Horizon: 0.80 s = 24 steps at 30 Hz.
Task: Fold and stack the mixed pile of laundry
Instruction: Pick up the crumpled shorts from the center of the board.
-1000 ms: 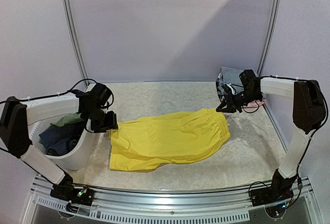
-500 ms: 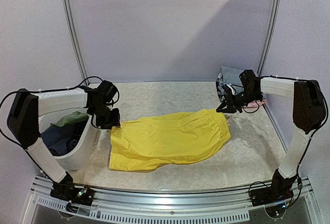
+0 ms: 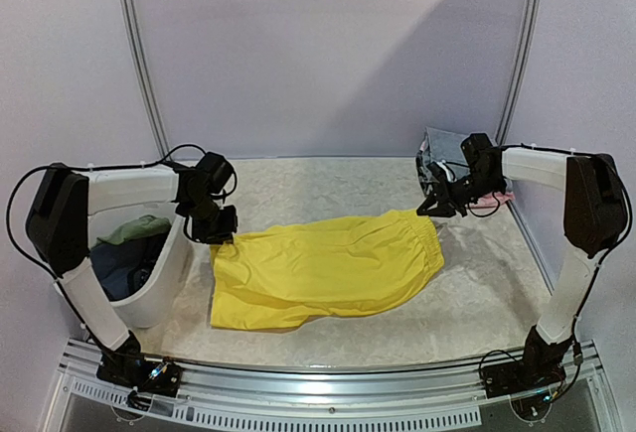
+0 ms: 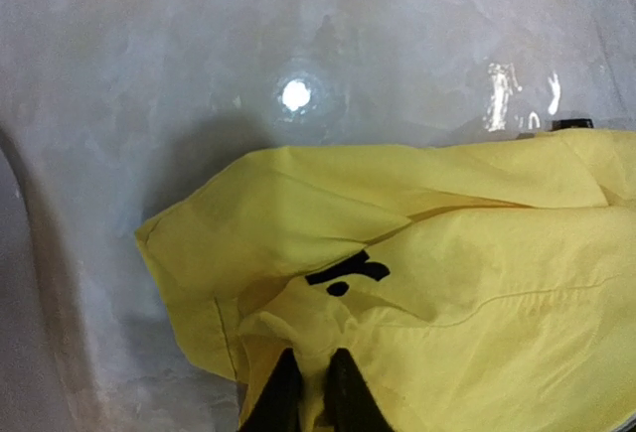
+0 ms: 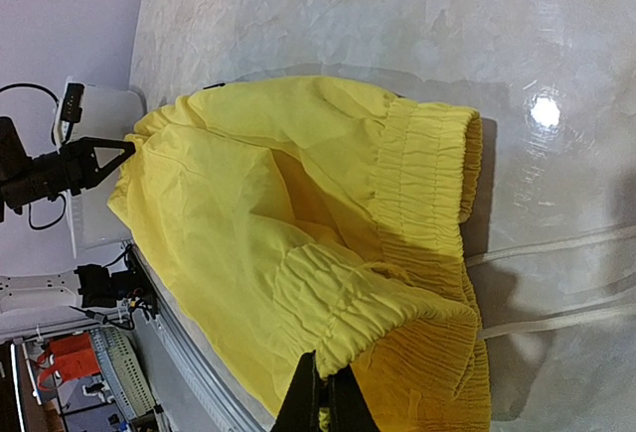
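The yellow shorts (image 3: 328, 268) lie spread across the middle of the table, waistband to the right. My left gripper (image 3: 221, 236) sits at their far left corner. In the left wrist view its fingers (image 4: 283, 397) pinch a raised fold of the shorts (image 4: 447, 283) near a small black print. My right gripper (image 3: 429, 210) is shut on the gathered elastic waistband (image 5: 417, 204), lifting that edge slightly; the closed jaws show in the right wrist view (image 5: 323, 392). More of the laundry pile, an olive-green piece (image 3: 134, 228) and a dark blue one (image 3: 114, 273), lies in the tub.
A white plastic tub (image 3: 164, 288) stands at the left edge, just beside the left arm. A folded grey garment (image 3: 442, 146) and a bit of pink cloth (image 3: 504, 197) sit at the back right behind the right gripper. A metal rail (image 3: 328, 377) runs along the near edge.
My left gripper has moved right, away from the tub to the shorts' left corner, and closed onto a fold of the fabric. The right gripper has kept its hold and place.
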Motion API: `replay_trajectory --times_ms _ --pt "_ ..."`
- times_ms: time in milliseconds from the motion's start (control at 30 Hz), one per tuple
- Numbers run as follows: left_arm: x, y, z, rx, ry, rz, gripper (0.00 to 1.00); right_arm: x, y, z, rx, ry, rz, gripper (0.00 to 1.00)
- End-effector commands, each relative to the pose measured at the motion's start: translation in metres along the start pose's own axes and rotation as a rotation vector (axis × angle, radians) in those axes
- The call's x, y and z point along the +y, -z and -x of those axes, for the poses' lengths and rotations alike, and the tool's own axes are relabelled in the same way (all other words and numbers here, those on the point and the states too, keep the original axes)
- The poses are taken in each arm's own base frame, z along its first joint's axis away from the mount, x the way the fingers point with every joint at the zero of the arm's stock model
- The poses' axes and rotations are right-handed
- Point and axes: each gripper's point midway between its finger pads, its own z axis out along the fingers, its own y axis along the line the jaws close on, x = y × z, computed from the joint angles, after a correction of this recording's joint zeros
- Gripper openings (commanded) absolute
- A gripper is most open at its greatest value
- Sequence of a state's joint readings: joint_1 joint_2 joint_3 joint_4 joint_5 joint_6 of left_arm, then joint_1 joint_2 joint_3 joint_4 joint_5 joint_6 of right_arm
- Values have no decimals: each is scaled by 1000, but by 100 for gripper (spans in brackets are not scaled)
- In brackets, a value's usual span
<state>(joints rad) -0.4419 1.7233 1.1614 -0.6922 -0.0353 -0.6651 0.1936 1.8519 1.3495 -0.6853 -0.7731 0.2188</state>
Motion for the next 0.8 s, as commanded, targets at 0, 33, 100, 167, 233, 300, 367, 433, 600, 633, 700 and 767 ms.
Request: replay_trajectory --times_ms 0,33,100,167,233,300,367,433,600,633,700,767 --pt "-5 -2 13 -25 -15 -14 1 2 2 8 -6 19 1 0" --pt "-6 -2 14 -31 -21 -15 0 3 3 9 -10 24 2 0" --pt "-8 1 18 -45 -36 -21 0 5 5 14 -18 27 4 0" --pt "-10 8 22 -63 -46 -27 0 9 9 18 -26 36 2 0" --pt "-12 19 27 -87 -53 -40 0 14 14 23 -36 49 -1 0" --pt "-16 37 35 -130 -59 -61 0 19 21 28 -54 65 -1 0" --pt "-19 55 41 -171 -65 -84 0 26 28 33 -75 83 1 0" --pt "-23 75 48 -215 -67 -111 0 34 35 36 -93 102 7 0" --pt "-30 130 65 -329 -78 -168 0 64 62 47 -168 179 25 0" --pt "-31 141 67 -351 -83 -178 0 71 69 49 -184 195 30 0" --pt "-35 166 73 -400 -100 -210 0 87 83 53 -224 233 40 0" --pt "-37 191 78 -444 -116 -230 0 102 97 57 -264 265 50 0"
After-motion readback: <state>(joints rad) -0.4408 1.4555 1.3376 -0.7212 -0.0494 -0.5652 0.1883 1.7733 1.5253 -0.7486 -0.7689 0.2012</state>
